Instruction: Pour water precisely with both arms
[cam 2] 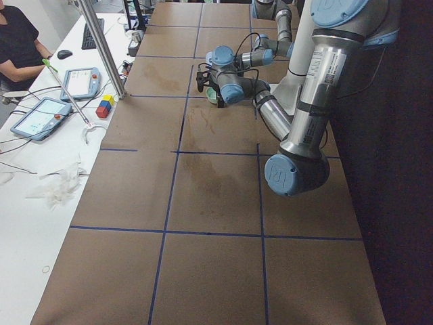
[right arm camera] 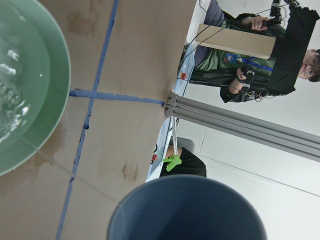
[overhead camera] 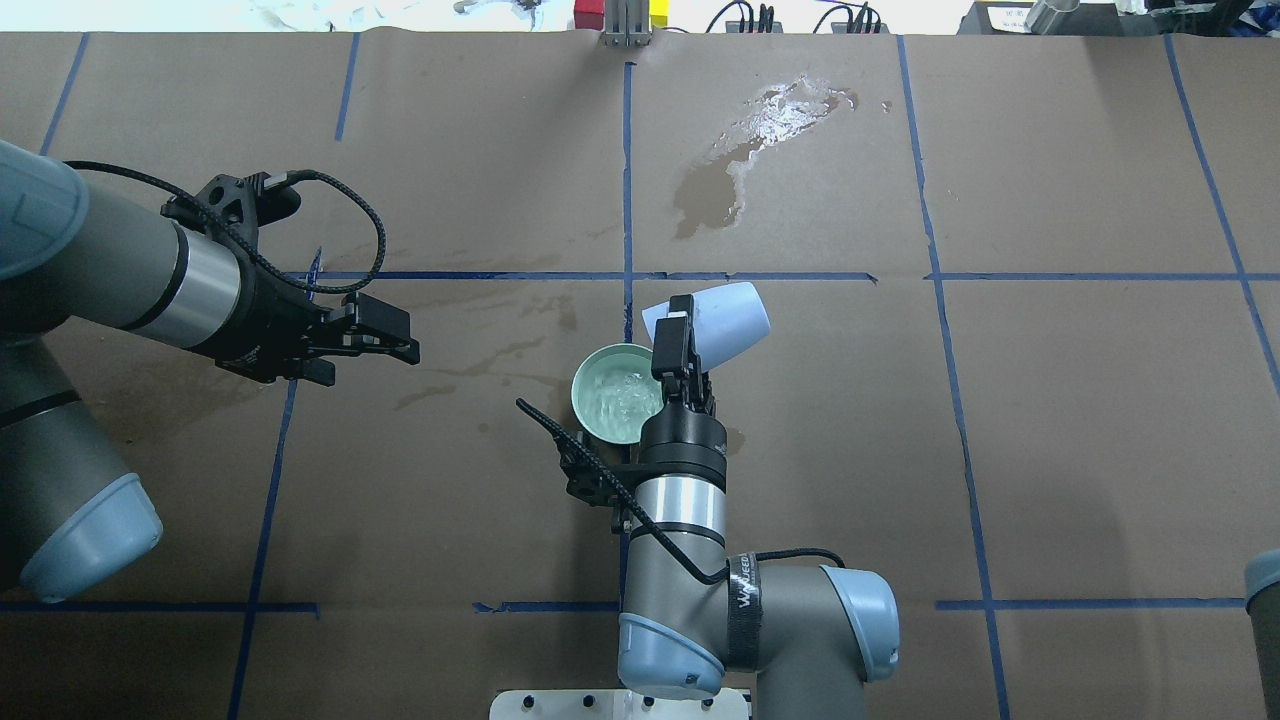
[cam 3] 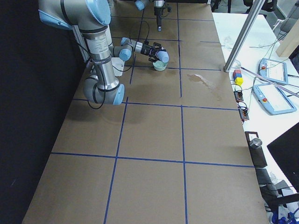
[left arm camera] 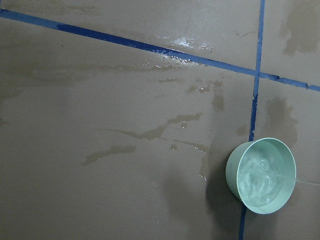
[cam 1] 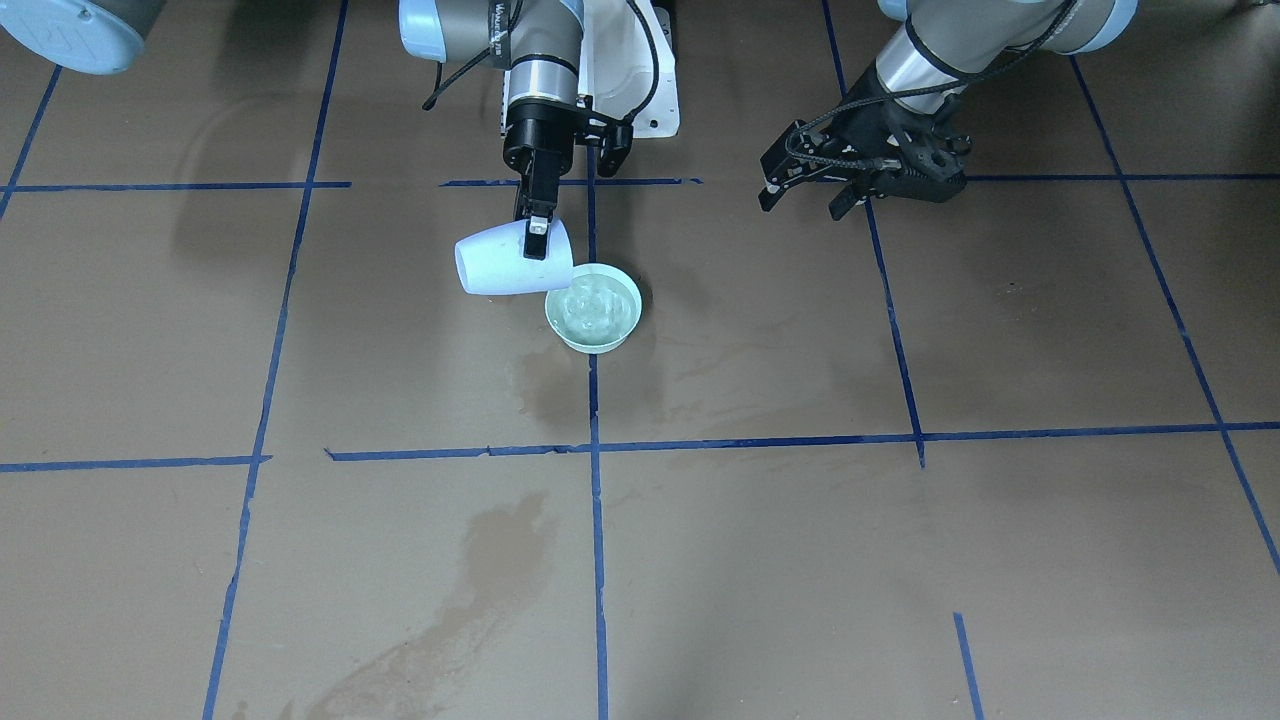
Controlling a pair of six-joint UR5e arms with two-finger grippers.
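Observation:
My right gripper (overhead camera: pixel 680 328) is closed around the sides of a pale blue cup (overhead camera: pixel 715 320), tipped on its side above a mint-green bowl (overhead camera: pixel 615 393) near the table's middle. The front view shows the same cup (cam 1: pixel 510 260), bowl (cam 1: pixel 598 345) and right gripper (cam 1: pixel 535 230). Clear water (cam 1: pixel 595 305) ripples in the bowl, and a thin stream reaches the water (left arm camera: pixel 262 177) in the left wrist view. The right wrist view shows the cup's mouth (right arm camera: pixel 185 207) and the bowl (right arm camera: pixel 55 75). My left gripper (overhead camera: pixel 395 335) is open and empty, left of the bowl and above the table.
Brown paper with blue tape lines (overhead camera: pixel 628 180) covers the table. A large wet stain (overhead camera: pixel 740 150) lies at the far side, with smaller ones (left arm camera: pixel 150 132) near the bowl. The white pedestal (overhead camera: pixel 620 705) stands at the near edge. Tablets (cam 2: pixel 40 115) and operators are beyond the far edge.

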